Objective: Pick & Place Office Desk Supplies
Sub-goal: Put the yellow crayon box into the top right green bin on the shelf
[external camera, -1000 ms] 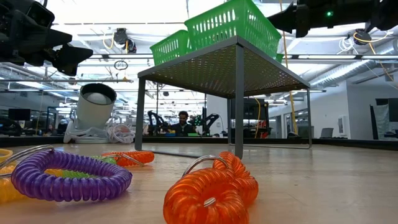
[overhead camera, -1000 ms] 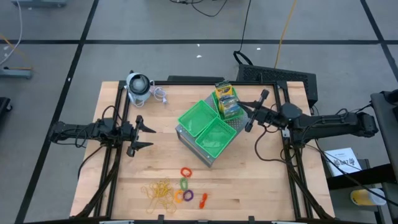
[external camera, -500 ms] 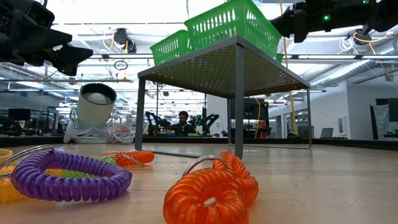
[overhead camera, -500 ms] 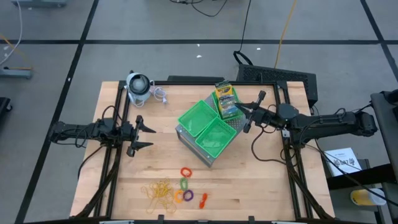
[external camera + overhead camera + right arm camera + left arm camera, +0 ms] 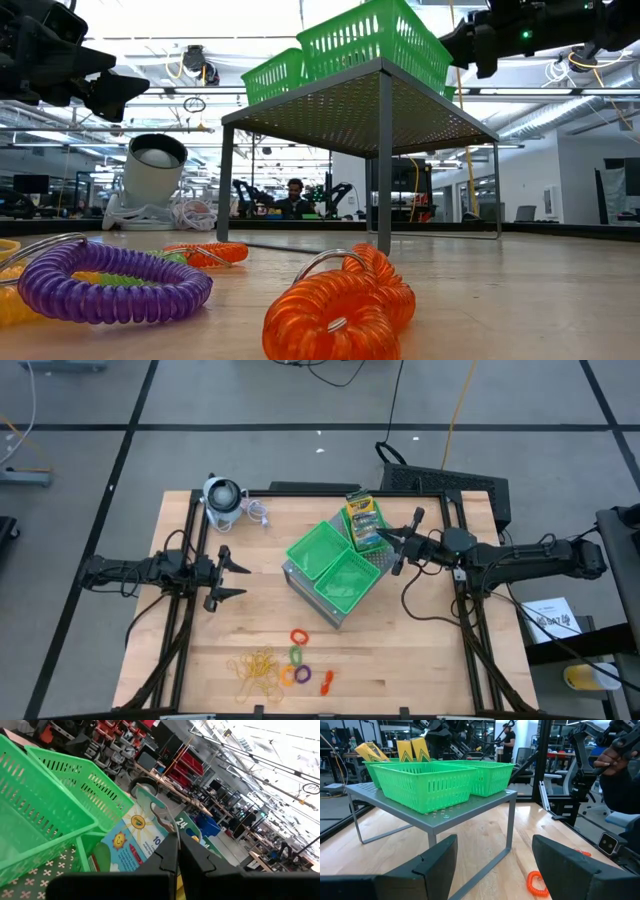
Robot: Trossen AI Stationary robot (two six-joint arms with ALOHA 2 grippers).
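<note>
Risk at the card boxes beside the green trays

Right gripper (image 5: pixel 397 544) sits with its fingers pressed together, holding a card box by its thin edge, its tips right against the card boxes (image 5: pixel 363 520) that stand in the far tray (image 5: pixel 372 536) on the grey stand (image 5: pixel 330 612). The wrist view shows the closed fingers pinching the edge of a printed box. Left gripper (image 5: pixel 232 575) waits with fingers spread and empty, well clear of the stand on the left side of the table (image 5: pixel 430 660).

Rubber bands (image 5: pixel 254 666) lie in a loose tangle near the front edge, with the coloured coil rings (image 5: pixel 297 657) just beside them — none yet moved to a tray.

Hazards, as judged: closed fingers pushed further forward could tip the upright boxes or shove them over the tray rim. The stand is light-looking and set at an angle — a sideways nudge might shift it. Rubber bands may snag and come up as a clump
</note>
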